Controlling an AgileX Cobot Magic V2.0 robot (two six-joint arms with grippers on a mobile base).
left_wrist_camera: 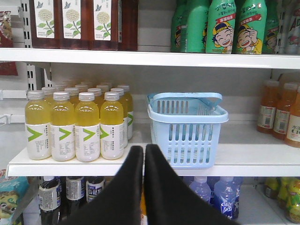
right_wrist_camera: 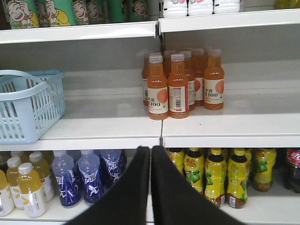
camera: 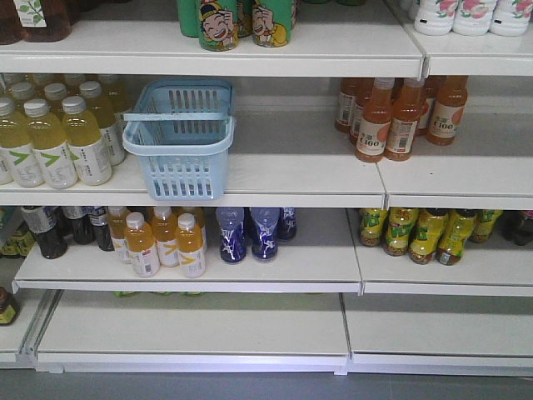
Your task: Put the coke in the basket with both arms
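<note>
The light blue basket (camera: 180, 173) stands on the middle shelf, between the yellow and the orange drinks, and looks empty. In the left wrist view the basket (left_wrist_camera: 190, 146) is just right of and beyond my left gripper (left_wrist_camera: 144, 149), whose black fingers are shut with nothing between them. My right gripper (right_wrist_camera: 150, 150) is also shut and empty, level with the shelf edge, with the basket (right_wrist_camera: 24, 117) far to its left. Neither gripper shows in the front view. The coke is on the lower shelf, at the right edge of the right wrist view.
Yellow drink bottles (camera: 62, 142) crowd the shelf left of the basket. Orange bottles (camera: 391, 117) stand to its right. Blue bottles (camera: 248, 233), small orange-yellow bottles (camera: 165, 242) and yellow-labelled bottles (camera: 420, 233) fill the lower shelf. Green cartoon bottles (camera: 237, 23) stand on the top shelf.
</note>
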